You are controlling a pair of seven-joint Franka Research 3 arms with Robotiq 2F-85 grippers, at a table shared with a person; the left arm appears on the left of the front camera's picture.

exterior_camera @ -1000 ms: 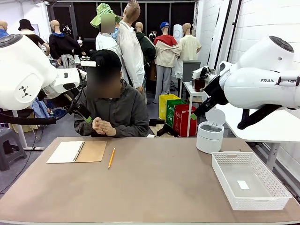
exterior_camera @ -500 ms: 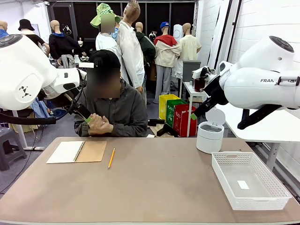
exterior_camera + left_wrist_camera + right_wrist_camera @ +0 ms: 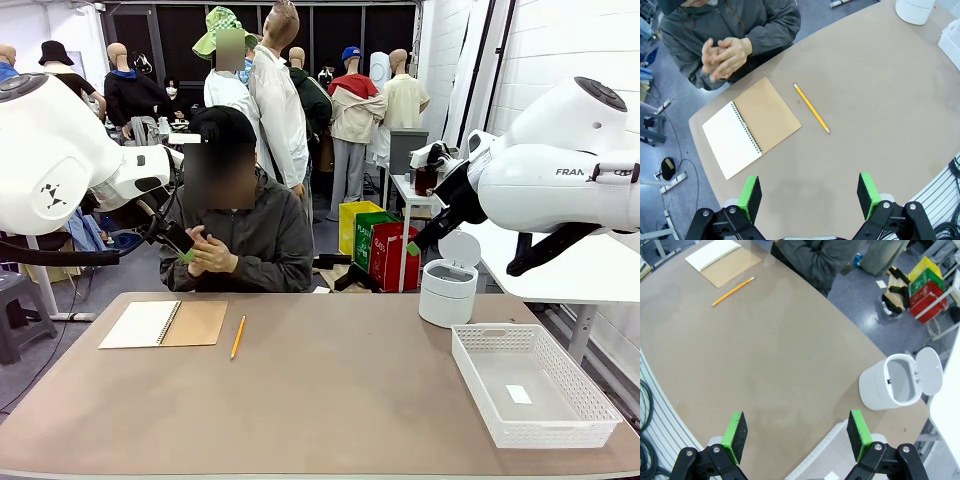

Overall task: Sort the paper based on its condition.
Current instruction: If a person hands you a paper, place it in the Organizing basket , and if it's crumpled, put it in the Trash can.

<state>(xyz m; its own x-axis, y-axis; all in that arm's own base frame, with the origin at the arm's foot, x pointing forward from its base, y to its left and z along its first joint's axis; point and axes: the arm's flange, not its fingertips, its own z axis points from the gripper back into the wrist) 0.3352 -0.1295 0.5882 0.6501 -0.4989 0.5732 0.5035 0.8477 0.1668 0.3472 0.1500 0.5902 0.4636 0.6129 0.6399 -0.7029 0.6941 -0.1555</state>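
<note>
The left gripper (image 3: 809,192) and right gripper (image 3: 797,432) both hang wide apart and empty, while the paper (image 3: 732,139), apparently the white page of the spiral notebook (image 3: 767,114) beside the pencil (image 3: 811,108), looks light and floppy, best pinched at a free edge.

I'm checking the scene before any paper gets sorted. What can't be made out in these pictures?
Front view: the label in the basket is too small to read.
Front view: the bin hides its inside behind its own wall.
Left wrist view: the person's hands are pressed together, hiding anything between them.
Left wrist view: the notebook has its top page covering whatever lies beneath; the basket is cut off by the right edge.
</note>
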